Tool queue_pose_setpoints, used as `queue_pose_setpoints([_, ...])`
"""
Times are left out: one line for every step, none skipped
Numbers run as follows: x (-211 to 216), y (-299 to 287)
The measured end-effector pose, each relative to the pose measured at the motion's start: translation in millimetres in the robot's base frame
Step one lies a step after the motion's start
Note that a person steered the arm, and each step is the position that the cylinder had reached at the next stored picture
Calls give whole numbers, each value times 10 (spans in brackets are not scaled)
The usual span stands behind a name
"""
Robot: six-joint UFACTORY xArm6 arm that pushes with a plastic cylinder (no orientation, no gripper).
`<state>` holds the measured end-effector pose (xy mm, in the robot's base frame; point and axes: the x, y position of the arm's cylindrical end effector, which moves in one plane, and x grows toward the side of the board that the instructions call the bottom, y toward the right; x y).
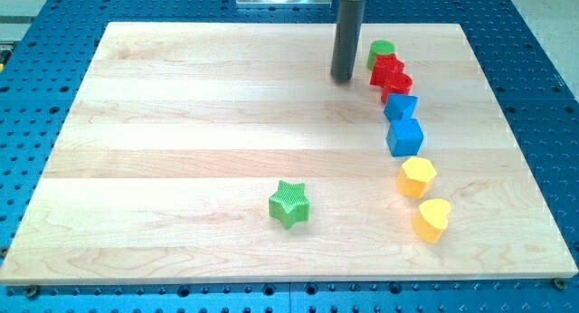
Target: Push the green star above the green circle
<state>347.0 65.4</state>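
The green star lies on the wooden board, below the middle, alone. The green circle sits near the view's top right, at the head of a column of blocks. My tip is at the end of the dark rod, just left of the green circle and the red blocks, not touching them. It is far above and to the right of the green star.
Below the green circle runs a column of blocks: a red star-like block, a red block, a blue block, a blue cube, a yellow hexagon and a yellow heart. A blue perforated table surrounds the board.
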Motion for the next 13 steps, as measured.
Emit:
queue_pose_setpoints([850,-458])
queue_pose_setpoints([1212,-1127])
queue_pose_setpoints([2039,-1300])
queue_pose_setpoints([2580,-768])
queue_pose_setpoints([1948,-836])
queue_pose_setpoints([1199,-992])
queue_pose_setpoints([1177,-1096])
queue_pose_setpoints([1551,-783])
queue_pose_setpoints([1628,-457])
queue_pose_setpoints([1041,-686])
queue_pose_setpoints([477,-828])
queue_pose_setpoints([126,-948])
queue_pose_setpoints([582,-872])
